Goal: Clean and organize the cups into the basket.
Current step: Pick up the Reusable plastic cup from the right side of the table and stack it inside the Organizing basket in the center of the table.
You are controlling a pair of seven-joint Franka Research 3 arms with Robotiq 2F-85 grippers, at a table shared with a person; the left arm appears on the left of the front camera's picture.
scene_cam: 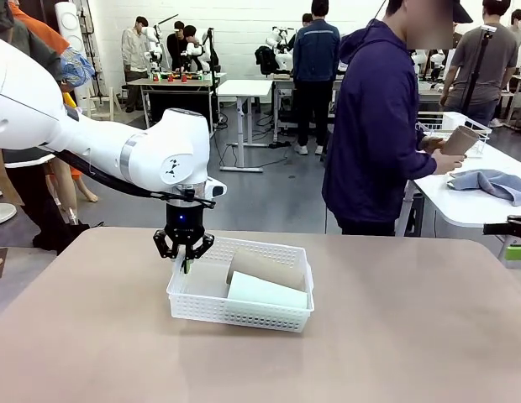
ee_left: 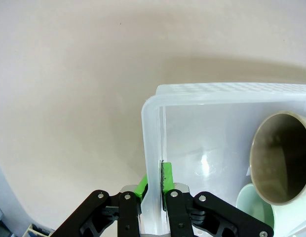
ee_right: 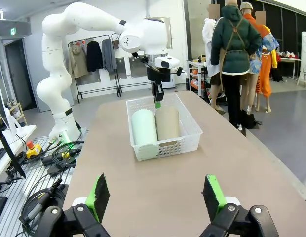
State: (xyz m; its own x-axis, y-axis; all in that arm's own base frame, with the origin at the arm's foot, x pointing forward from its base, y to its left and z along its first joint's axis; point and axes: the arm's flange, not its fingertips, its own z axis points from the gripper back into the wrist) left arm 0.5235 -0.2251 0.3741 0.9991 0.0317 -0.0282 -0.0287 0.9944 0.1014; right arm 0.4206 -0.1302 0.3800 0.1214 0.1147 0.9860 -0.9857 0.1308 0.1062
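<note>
Pinching basket (ee_left: 227, 89) wall, left end effector (ee_left: 154, 181)

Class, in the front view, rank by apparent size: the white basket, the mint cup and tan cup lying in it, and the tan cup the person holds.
1. basket
2. mint cup and tan cup in the basket: alike, unranked
3. held tan cup: looks smallest, but farther off, so unsure

A pale brown counter (scene_cam: 92, 336) fills the foreground. Past its far edge a person in a dark blue hooded top (scene_cam: 374, 126) faces a white counter (scene_cam: 475, 214), which carries a crumpled grey-blue cloth (scene_cam: 496, 183) and a white wire basket (scene_cam: 437, 123). Coats hang on a rack (ee_right: 94, 57).
</note>
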